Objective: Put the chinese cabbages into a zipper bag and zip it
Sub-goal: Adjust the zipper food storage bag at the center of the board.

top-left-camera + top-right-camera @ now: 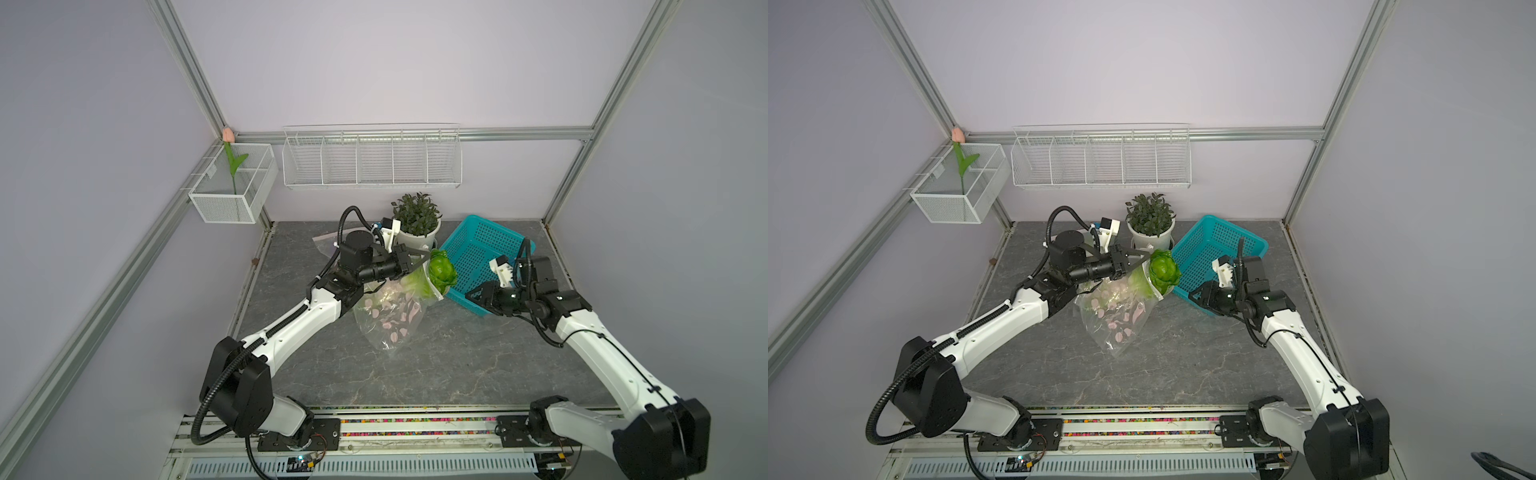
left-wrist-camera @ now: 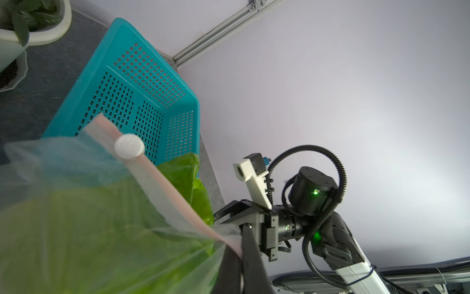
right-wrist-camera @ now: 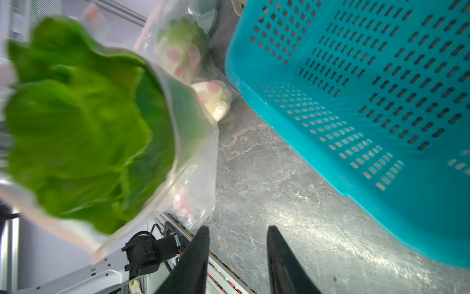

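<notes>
A clear zipper bag (image 1: 390, 320) (image 1: 1121, 320) with pink prints hangs by its rim from my left gripper (image 1: 424, 259) (image 1: 1144, 259), which is shut on it. In the left wrist view the left gripper (image 2: 237, 239) pinches the pink zip strip (image 2: 162, 183), with the white slider (image 2: 129, 146) further along. One chinese cabbage (image 1: 442, 270) (image 1: 1165, 270) (image 3: 81, 122) sticks out of the bag's mouth. Another pale head (image 3: 181, 38) shows through the film lower down. My right gripper (image 1: 471, 296) (image 1: 1194, 296) (image 3: 237, 229) is open and empty, just right of the bag.
A teal perforated basket (image 1: 482, 245) (image 3: 356, 101) lies tilted right behind the right gripper. A dark-leaved plant in a white pot (image 1: 415, 224) stands behind the bag. A second clear bag (image 1: 326, 241) lies flat at the back left. White wire racks (image 1: 370, 158) hang on the back wall.
</notes>
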`<state>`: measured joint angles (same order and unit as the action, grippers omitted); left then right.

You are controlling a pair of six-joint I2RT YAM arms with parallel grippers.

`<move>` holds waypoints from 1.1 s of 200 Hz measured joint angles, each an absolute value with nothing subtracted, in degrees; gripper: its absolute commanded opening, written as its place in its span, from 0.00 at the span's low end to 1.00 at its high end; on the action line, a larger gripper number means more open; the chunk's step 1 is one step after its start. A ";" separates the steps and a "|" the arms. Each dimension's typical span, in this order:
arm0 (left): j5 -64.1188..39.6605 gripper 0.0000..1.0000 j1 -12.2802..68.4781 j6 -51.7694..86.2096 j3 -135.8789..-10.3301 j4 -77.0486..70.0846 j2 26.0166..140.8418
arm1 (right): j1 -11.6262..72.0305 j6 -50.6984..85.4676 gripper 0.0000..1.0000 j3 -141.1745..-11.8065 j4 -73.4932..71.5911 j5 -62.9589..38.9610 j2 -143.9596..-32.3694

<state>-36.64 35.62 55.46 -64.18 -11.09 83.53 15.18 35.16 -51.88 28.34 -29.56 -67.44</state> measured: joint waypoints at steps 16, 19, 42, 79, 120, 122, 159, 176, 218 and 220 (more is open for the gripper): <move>-37.01 0.00 35.62 55.46 -64.18 -11.09 83.53 | 16.78 37.17 0.43 -51.75 24.29 -29.69 -68.58; -37.04 0.00 35.62 55.46 -64.18 -11.09 83.53 | 17.04 37.52 0.43 -51.75 23.42 -29.80 -68.75; -37.21 0.00 35.64 55.37 -64.18 -10.92 83.53 | 18.63 39.92 0.43 -51.77 18.00 -30.50 -70.39; -37.21 0.00 35.62 55.02 -64.18 -10.09 83.53 | 18.98 42.57 0.42 -51.72 12.56 -31.35 -71.20; -37.21 0.00 35.64 54.83 -64.18 -9.93 83.53 | 19.25 44.66 0.40 -51.72 7.97 -32.16 -74.30; -37.21 0.00 35.64 54.83 -64.18 -9.93 83.53 | 19.27 44.73 0.40 -51.72 7.77 -32.18 -74.56; -37.39 0.00 35.70 54.83 -64.23 -9.93 83.53 | 20.32 46.76 0.37 -51.66 3.77 -32.40 -78.17; -37.39 0.00 35.75 54.83 -64.23 -9.93 83.53 | 20.71 48.31 0.36 -49.71 -0.32 -32.36 -78.83; -37.36 0.00 35.75 54.59 -64.34 -9.02 83.53 | 21.93 54.02 0.36 -44.84 -8.60 -32.38 -80.99; -37.36 0.00 35.75 54.54 -64.38 -8.91 83.53 | 22.04 54.24 0.36 -44.71 -8.88 -32.40 -81.06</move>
<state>-37.36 35.75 54.54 -64.38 -8.91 83.53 22.04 54.24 -44.71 -8.88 -32.40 -81.06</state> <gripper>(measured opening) 0.048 0.355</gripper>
